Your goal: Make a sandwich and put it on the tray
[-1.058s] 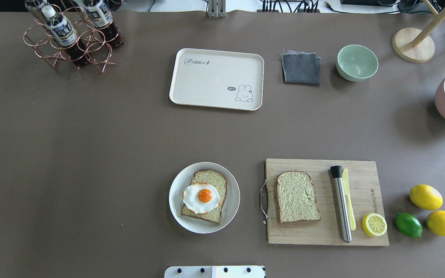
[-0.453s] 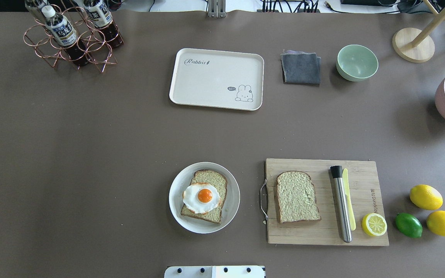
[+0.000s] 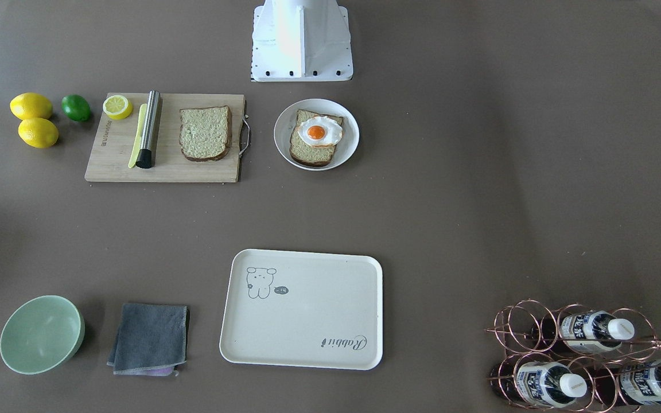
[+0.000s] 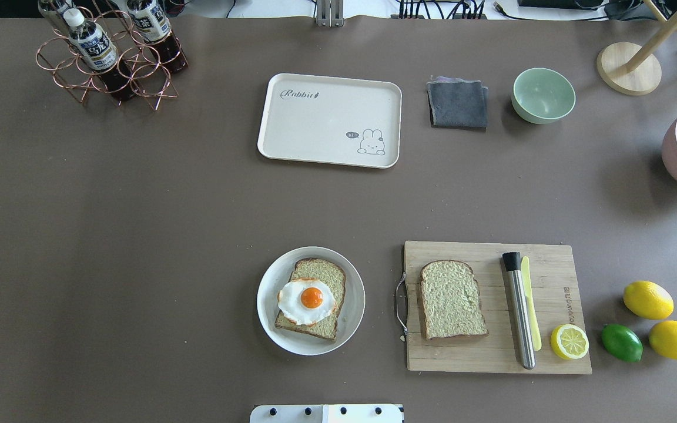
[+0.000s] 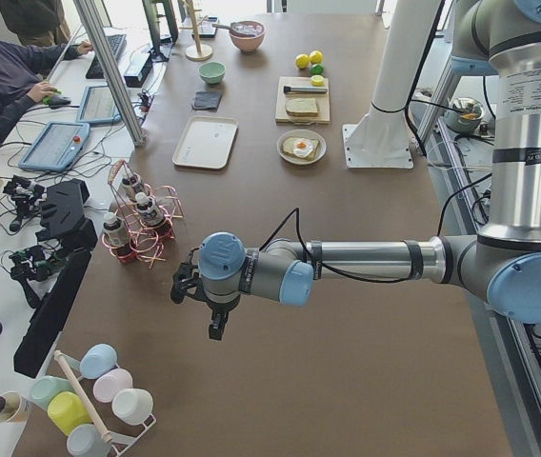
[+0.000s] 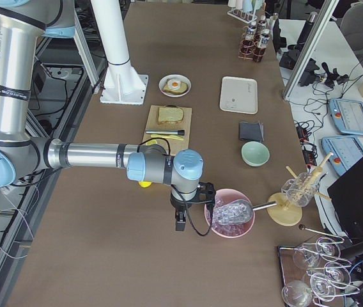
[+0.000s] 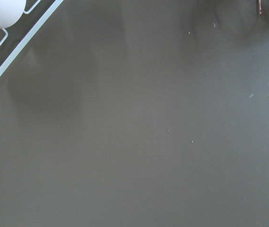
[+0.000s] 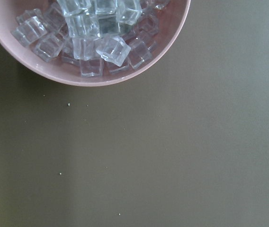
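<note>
Your left gripper (image 5: pixel 214 330) hangs pointing down over bare table (image 7: pixel 148 142) at the robot's far left end. It shows only in the side view, but its fingers are wide open. Its wrist camera catches just a corner of the cup rack (image 7: pixel 16 45). The copper bottle rack (image 5: pixel 137 224) stands near it, on the operators' side.

Your right gripper (image 6: pixel 179 224) hangs at the opposite end, just beside the pink bowl (image 6: pixel 227 233). Same here: side view only, fingers wide open. Its wrist camera looks onto that bowl's rim and the ice cubes (image 8: pixel 96 28) inside.

The task things sit mid-table, well apart from both grippers. Going inward from the right gripper you meet two lemons (image 4: pixel 647 299) and a lime (image 4: pixel 622 342), then the cutting board (image 4: pixel 550 358). On it lie a lemon half (image 4: pixel 569 342), a steel rod (image 4: pixel 519 311) and the bare bread slice (image 4: pixel 452 299), lying flat. Past the board, toward the left gripper, is the round white plate (image 4: pixel 268 299). It holds the second bread slice (image 4: pixel 324 273) with the fried egg (image 4: pixel 306 301) on top.

The tray (image 4: pixel 315 126) lies across the table from the plate, on the operators' side, well apart from both slices. Beside it, toward the right gripper, are a grey cloth (image 4: pixel 458 104) and a green bowl (image 4: pixel 543 95).
</note>
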Tool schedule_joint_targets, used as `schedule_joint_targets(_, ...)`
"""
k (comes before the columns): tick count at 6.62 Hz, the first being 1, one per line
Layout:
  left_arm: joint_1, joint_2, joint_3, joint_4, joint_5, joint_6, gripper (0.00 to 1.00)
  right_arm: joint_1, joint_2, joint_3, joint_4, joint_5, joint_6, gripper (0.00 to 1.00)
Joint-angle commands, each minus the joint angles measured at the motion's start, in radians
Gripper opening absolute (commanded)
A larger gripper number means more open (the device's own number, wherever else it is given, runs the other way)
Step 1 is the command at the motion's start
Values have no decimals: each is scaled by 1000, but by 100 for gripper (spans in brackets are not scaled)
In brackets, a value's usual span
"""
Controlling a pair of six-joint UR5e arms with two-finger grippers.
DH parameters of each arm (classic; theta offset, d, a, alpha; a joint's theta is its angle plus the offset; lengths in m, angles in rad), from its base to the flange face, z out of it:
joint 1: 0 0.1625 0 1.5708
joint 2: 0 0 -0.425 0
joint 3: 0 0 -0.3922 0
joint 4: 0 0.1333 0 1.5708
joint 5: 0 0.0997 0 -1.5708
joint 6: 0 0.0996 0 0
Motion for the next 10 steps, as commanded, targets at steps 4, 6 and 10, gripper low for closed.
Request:
schedule_joint_targets(4, -3, 22, 6, -243, -30, -3, 97, 0, 41, 20, 2, 28, 1, 100)
schedule_joint_targets(6, -3, 15, -2, -286, -31, -12, 98, 0, 84, 22, 2, 26, 0, 100)
schedule_joint_targets(10, 163, -96, -7, -539, -18, -469, 98, -38, 188, 72, 2, 28, 12, 100)
